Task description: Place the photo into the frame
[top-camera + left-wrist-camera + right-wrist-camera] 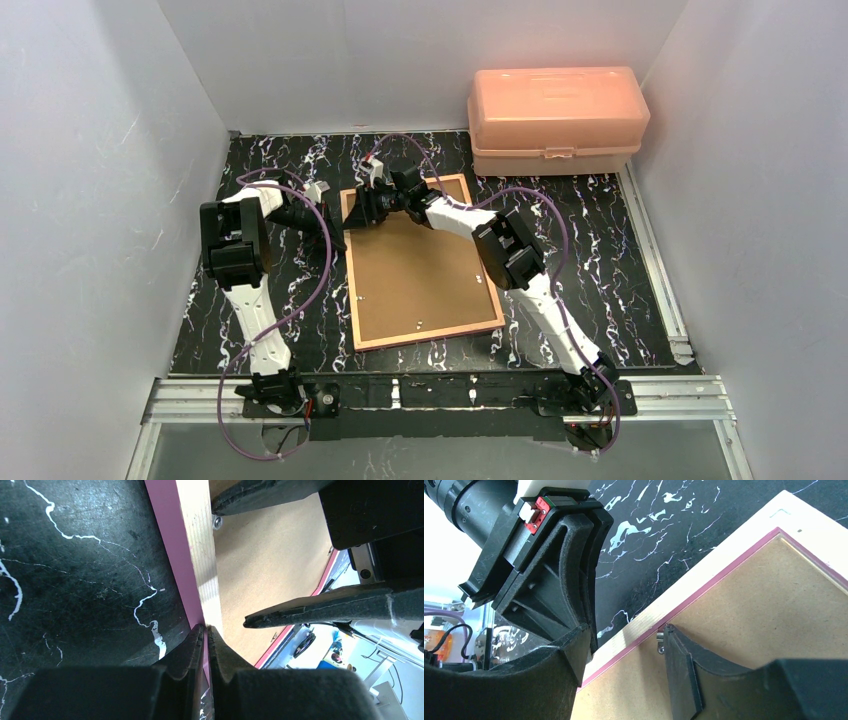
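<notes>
Frame (430,336) lies face-down on the marbled worktop (620,285).
Tan wood back up, pink edge, brown backing board (415,275) inside; left fingers (192,652) are shut against its far-left rim, right fingers (681,667) spread wide, one tip by a metal tab (660,643).

Our right gripper (624,637) stands open just inside the frame (744,540)'s tan rail. Both fingers are over the brown board (764,630), one tip against a small metal tab (660,644). The left gripper (590,639) hangs at upper left over the black marbled table (684,530), fingers pressed together at the frame's outer edge.
</notes>
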`<state>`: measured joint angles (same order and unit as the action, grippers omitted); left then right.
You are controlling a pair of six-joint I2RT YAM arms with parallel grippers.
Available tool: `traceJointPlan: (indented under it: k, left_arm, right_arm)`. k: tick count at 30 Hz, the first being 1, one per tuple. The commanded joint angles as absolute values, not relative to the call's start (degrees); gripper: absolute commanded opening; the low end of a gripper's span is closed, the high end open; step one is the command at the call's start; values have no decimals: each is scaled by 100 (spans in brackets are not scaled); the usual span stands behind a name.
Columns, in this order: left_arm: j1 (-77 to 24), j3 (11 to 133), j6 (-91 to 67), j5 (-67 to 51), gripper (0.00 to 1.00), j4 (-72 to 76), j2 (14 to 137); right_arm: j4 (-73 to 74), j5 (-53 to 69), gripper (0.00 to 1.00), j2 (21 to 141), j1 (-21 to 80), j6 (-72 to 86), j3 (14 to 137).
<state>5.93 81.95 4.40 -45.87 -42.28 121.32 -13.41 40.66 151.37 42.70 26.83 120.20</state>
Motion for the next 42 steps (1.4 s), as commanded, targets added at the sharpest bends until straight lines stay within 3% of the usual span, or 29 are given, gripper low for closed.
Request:
traceJointPlan:
  k: [1,36,42]
  left_arm:
    - [545,8136,574,-4180,4,-4346,12252]
    - [553,8108,573,-4140,4,-4396,12122]
    - [658,8202,658,-4301,4,-4642,11893]
  right_arm:
    - [-1064,4417,62,15327,4433,2513,12263]
    - [-1127,4816,57,15119,4586,2488,12276]
    - [-1017,4013,71,14445,4528,2515,12119]
